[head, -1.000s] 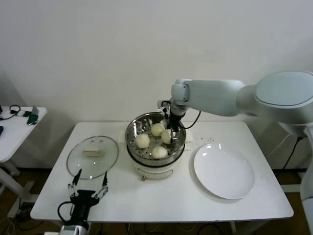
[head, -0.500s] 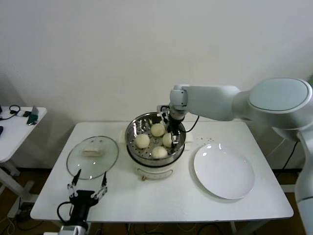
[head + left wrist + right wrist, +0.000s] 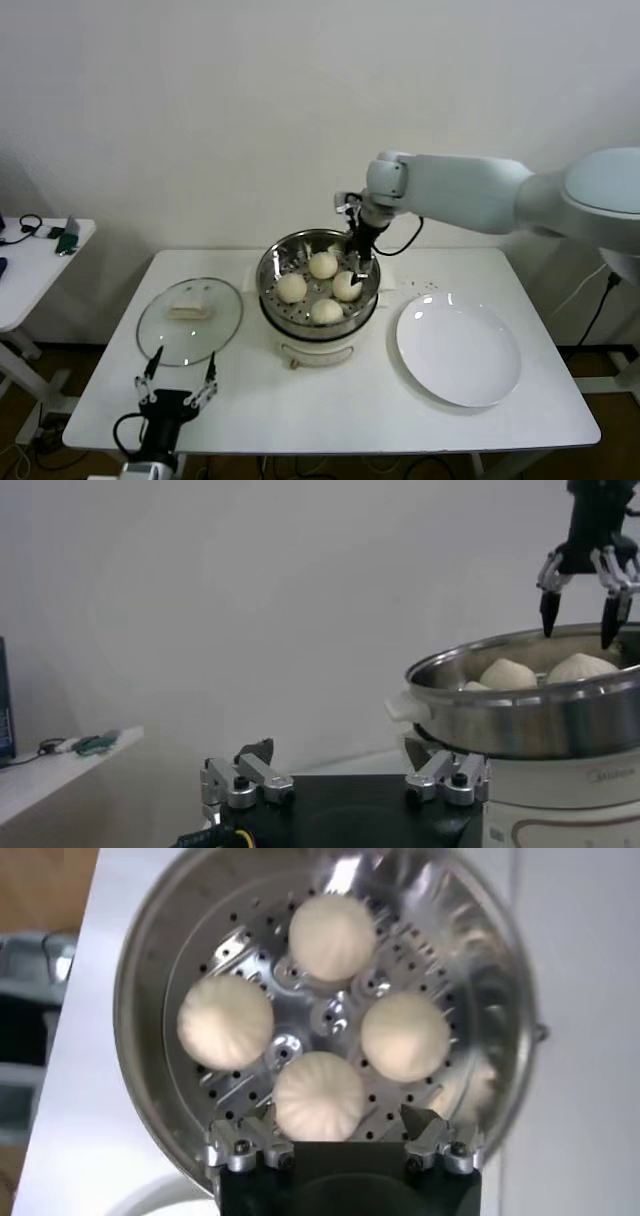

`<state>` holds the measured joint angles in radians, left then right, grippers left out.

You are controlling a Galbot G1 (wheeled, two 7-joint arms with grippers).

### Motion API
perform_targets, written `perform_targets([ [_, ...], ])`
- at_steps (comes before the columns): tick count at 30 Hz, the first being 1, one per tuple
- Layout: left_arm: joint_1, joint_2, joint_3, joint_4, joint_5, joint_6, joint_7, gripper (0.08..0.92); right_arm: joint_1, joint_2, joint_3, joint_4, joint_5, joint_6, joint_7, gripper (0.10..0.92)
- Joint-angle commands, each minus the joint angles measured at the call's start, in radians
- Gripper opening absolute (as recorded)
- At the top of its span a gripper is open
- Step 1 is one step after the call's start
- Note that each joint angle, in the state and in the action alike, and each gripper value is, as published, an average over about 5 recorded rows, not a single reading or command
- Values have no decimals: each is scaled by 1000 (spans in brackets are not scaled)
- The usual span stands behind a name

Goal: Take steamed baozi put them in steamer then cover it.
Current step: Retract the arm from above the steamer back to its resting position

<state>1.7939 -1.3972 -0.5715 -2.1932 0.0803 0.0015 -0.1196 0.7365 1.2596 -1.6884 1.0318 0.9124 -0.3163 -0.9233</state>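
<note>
Several off-white baozi [image 3: 322, 265] [image 3: 319, 1095] lie on the perforated tray inside the shiny steamer [image 3: 263, 283] [image 3: 140, 978] at the table's middle. My right gripper [image 3: 358, 258] [image 3: 338, 1128] hangs open just above the pot's back right rim, over one baozi [image 3: 346, 285], holding nothing. The glass cover [image 3: 190, 320] with its cream handle lies flat on the table left of the steamer. My left gripper [image 3: 178, 385] [image 3: 345, 770] waits open and empty at the front left edge, near the cover. From the left wrist view the steamer [image 3: 530, 720] shows with the right gripper [image 3: 582, 615] above it.
A flat white plate [image 3: 458, 348] with nothing on it lies right of the steamer. A small side table [image 3: 30, 260] with cables stands off to the far left. A white wall runs behind the table.
My right gripper opened, let go of the baozi on the tray's right side, and rose a little, up and slightly right. The left arm stayed put.
</note>
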Motion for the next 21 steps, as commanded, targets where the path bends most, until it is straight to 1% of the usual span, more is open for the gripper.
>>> perform_targets([
  [1, -2, 2, 5, -16, 11, -8, 13, 823, 11, -321, 163, 206, 87, 127, 299, 823],
  [6, -7, 1, 10, -28, 0, -10, 20, 823, -94, -490, 264, 336, 78, 214, 505, 823],
  [11, -16, -1, 5, -31, 26, -13, 18, 823, -364, -663, 554, 457, 56, 270, 665, 823],
  [17, -16, -13, 2, -30, 54, -14, 19, 823, -826, -790, 997, 553, -33, 327, 730, 823],
  [21, -29, -17, -1, -23, 66, -15, 23, 823, -1145, -799, 1347, 591, -74, 361, 755, 823],
])
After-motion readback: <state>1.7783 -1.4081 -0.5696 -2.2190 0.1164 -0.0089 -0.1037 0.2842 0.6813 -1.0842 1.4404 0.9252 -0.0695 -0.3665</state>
